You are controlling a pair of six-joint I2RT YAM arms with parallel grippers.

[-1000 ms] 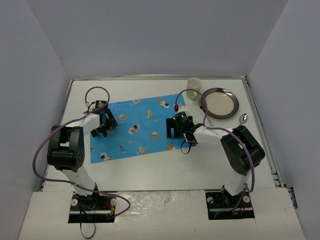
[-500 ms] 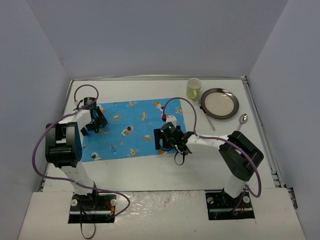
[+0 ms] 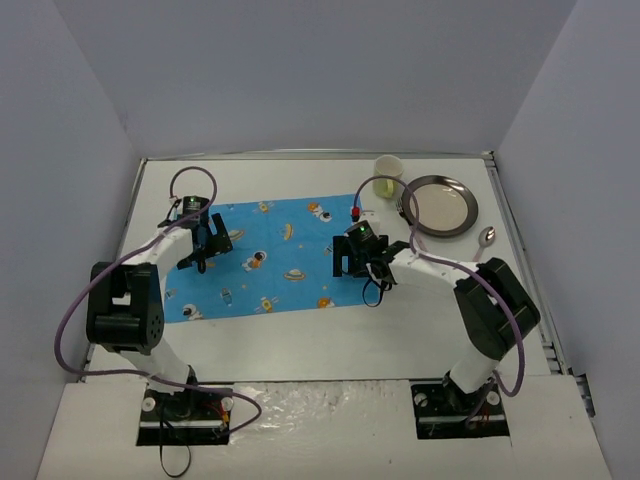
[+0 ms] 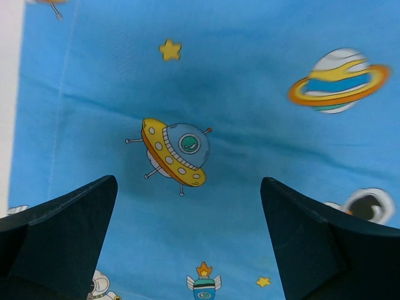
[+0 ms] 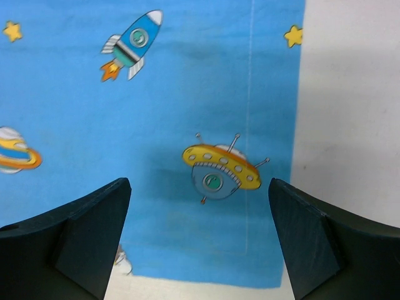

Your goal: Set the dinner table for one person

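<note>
Blue placemat [image 3: 265, 258] lies flat mid dinner table [image 3: 300, 340], under both my arms. Left gripper [image 4: 189, 187] over its 9 o'clock end, right gripper [image 5: 199, 187] over 3 o'clock, both spread wide, holding nothing; plate [image 3: 440, 205] at table's 2 o'clock.

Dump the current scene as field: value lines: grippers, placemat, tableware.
left gripper: open, empty, over the placemat's left end
right gripper: open, empty, over the placemat's right end, near its edge
placemat: spread flat on the dinner table, slightly skewed
plate: empty, far right, off the placemat
cup: upright, left of the plate, off the placemat
spoon: on the table, right of the plate
</note>
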